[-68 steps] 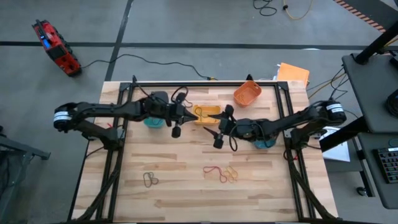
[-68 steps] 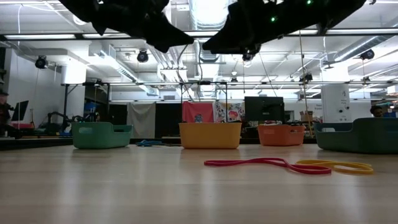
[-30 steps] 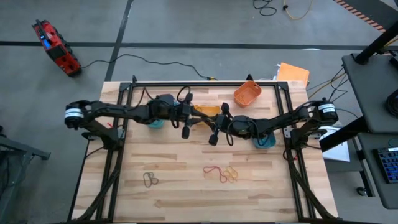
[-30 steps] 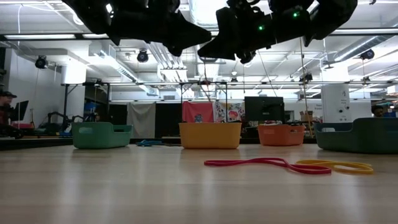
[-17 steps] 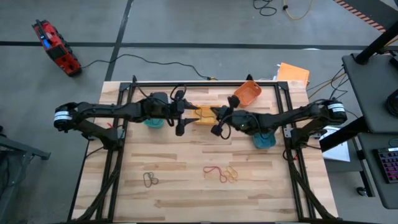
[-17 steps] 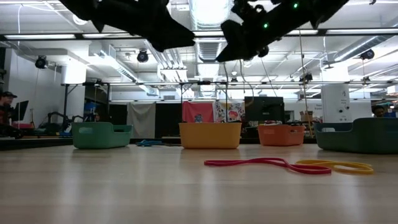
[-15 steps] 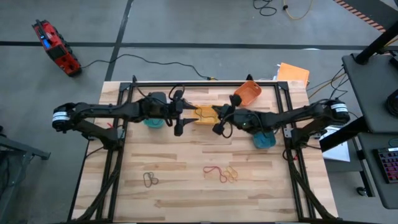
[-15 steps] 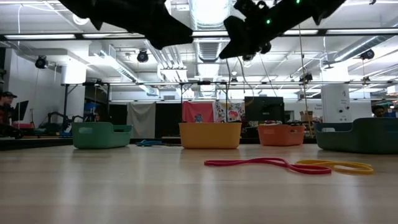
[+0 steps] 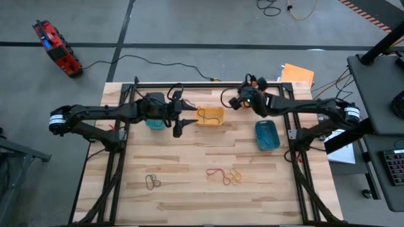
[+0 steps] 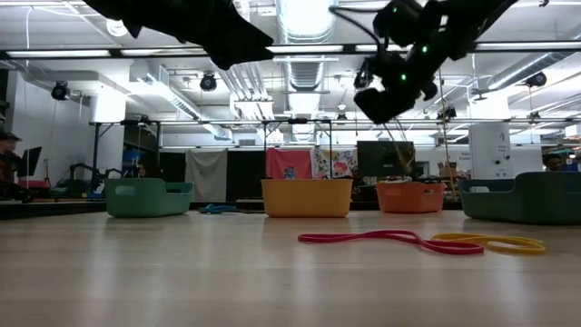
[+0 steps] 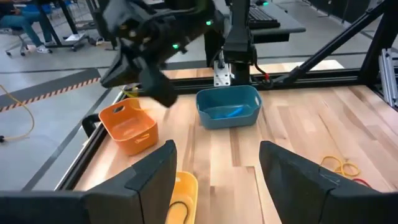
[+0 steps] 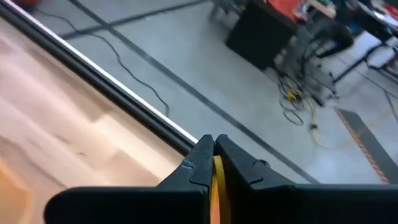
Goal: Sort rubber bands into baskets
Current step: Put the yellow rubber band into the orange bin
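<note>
My right gripper (image 9: pixel 238 101) is high near the table's far edge, over the orange basket (image 11: pixel 127 127), and is shut on a yellow-orange rubber band (image 12: pixel 215 177). My left gripper (image 9: pixel 178 126) is open and empty between the teal-green basket (image 10: pixel 148 196) and the yellow basket (image 9: pixel 210 116), which holds a band. The blue basket (image 9: pixel 266 135) holds a blue band. A red band (image 9: pixel 218 173), yellow bands (image 9: pixel 235 176) and dark bands (image 9: pixel 152 183) lie flat on the table's near part. My right gripper pinches the yellow-orange rubber band (image 12: pixel 215 168) between its two shut fingers (image 12: pixel 200 158). Only a narrow strip of the band shows in the gap. The band is lifted clear of the table; how it hangs is hidden by the gripper.
A black metal frame (image 9: pixel 202 84) runs along the table's far and side edges. An orange sheet (image 9: pixel 297 74) lies off the far right corner. Bare wood (image 9: pixel 189 151) lies between the baskets and the loose bands.
My right gripper has gone from beside my left gripper, near the yellow basket, toward the table's far right, and now hangs over the orange basket. My left gripper has opened and stayed nearly in place.
</note>
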